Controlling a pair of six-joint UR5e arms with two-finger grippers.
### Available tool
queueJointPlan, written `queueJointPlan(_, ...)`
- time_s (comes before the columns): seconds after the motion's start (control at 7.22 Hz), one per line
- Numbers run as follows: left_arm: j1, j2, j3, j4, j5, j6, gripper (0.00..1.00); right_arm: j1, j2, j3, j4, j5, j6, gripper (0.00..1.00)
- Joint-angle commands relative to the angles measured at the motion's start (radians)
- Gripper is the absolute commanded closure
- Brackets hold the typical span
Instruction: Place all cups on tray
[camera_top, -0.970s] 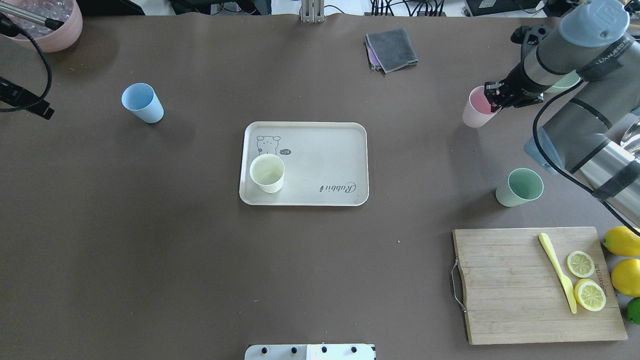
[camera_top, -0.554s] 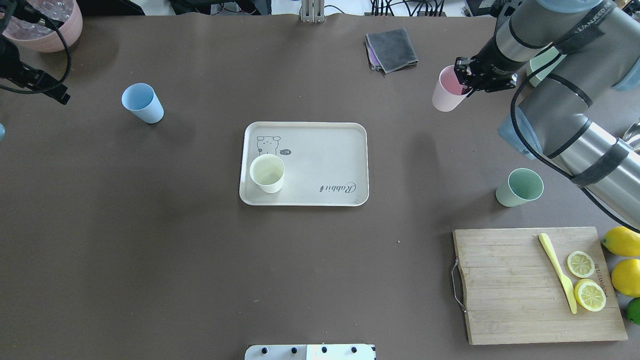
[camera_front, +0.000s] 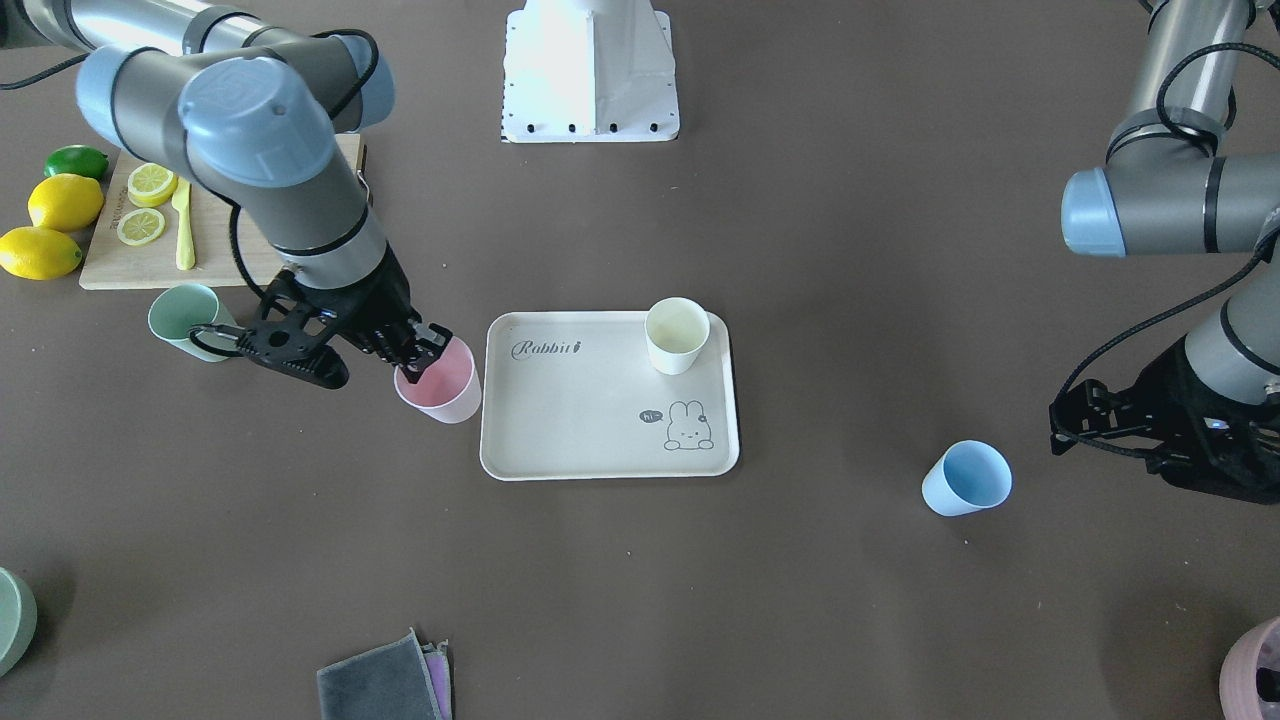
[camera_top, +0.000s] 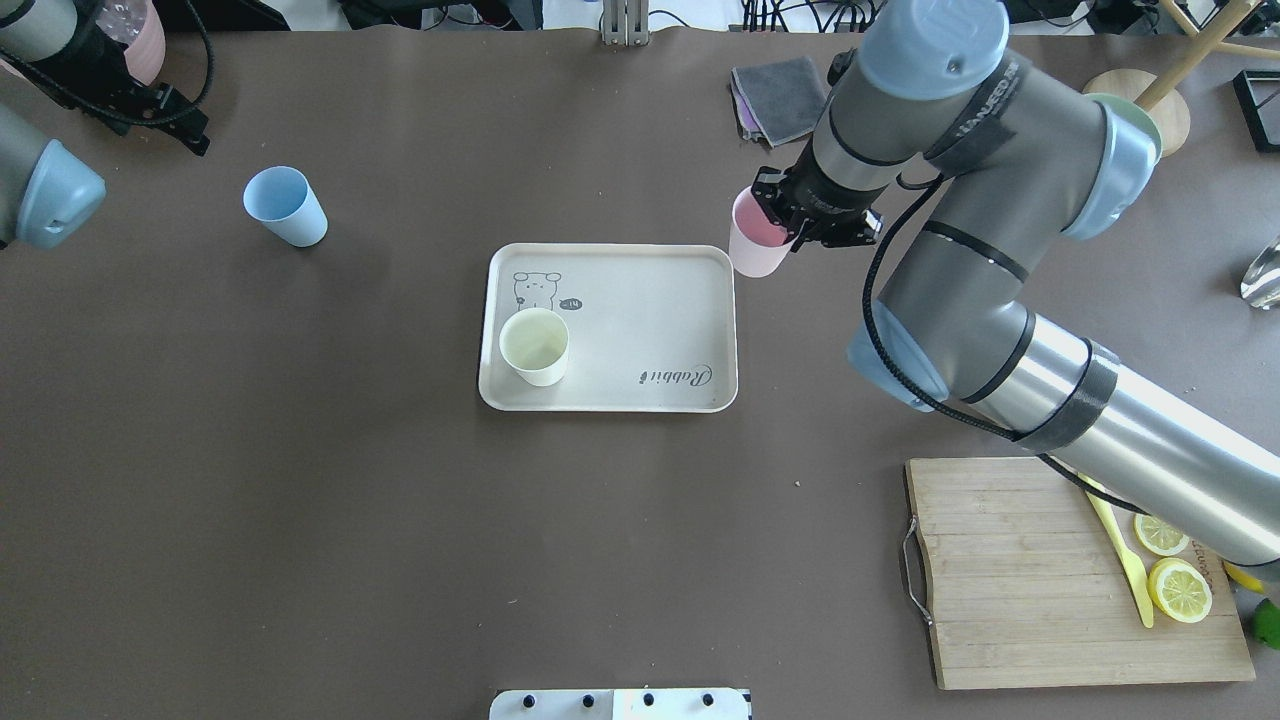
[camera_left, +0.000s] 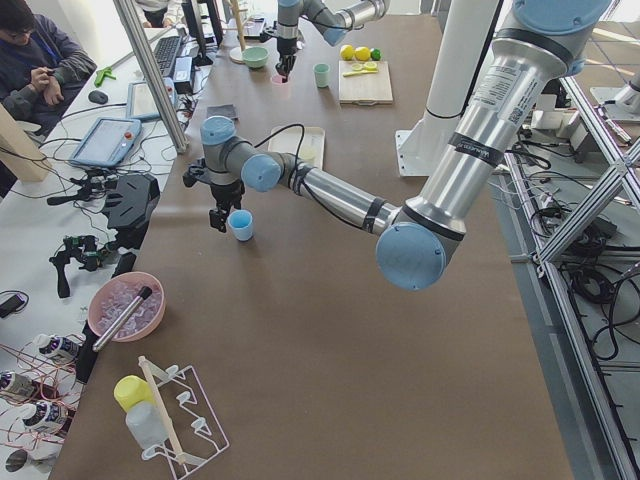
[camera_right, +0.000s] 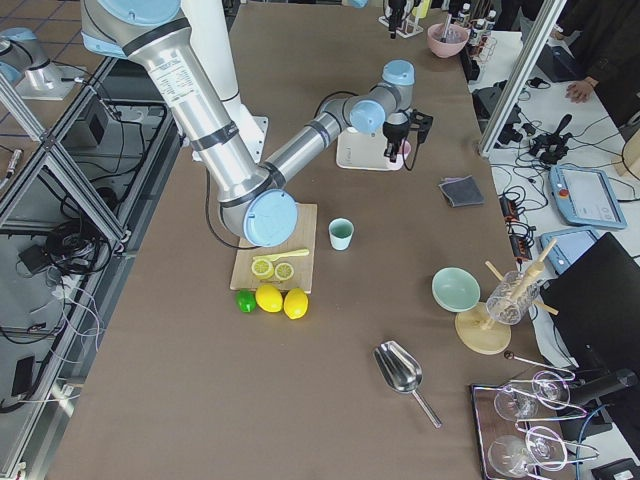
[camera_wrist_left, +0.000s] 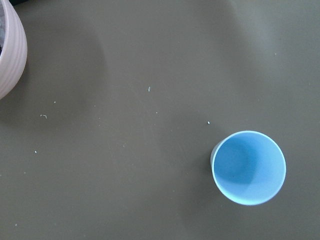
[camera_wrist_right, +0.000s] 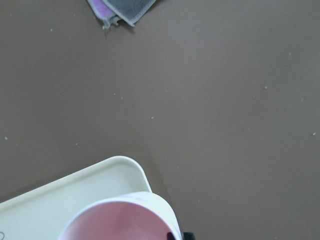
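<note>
right hand (camera_front: 425, 357) grips pink cup (camera_front: 448, 392) | green cup (camera_front: 185, 320): front view, hidden overhead

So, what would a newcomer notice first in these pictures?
The right claw grips a pink cup by its rim, just beside a corner of the tray. One cream cup already stands on the tray, and a blue cup sits alone on the table toward the robot's left.

In the overhead view the right arm (camera_top: 960, 230) hides the green cup (camera_front: 183, 312) and part of the cutting board (camera_top: 1000, 570). The right wrist view cuts the pink cup (camera_wrist_right: 115, 220) at its bottom edge. The left gripper (camera_front: 1075, 425) is too dark to judge its jaws
</note>
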Motion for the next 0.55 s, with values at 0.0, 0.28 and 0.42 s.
queueJointPlan(0.0,0.002,-0.037,0.070,-0.053,-0.006,-0.029,0.02,-0.085,0.088,-0.103,0.005,-0.079,0.066,1.00)
queueJointPlan(0.28,0.002,-0.043,0.072,-0.053,-0.006,-0.033,0.02,-0.088,0.171,-0.253,0.085,-0.087,0.074,1.00)
queueJointPlan(0.42,0.002,-0.045,0.072,-0.053,-0.007,-0.033,0.02,-0.095,0.173,-0.316,0.179,-0.116,0.132,0.76)
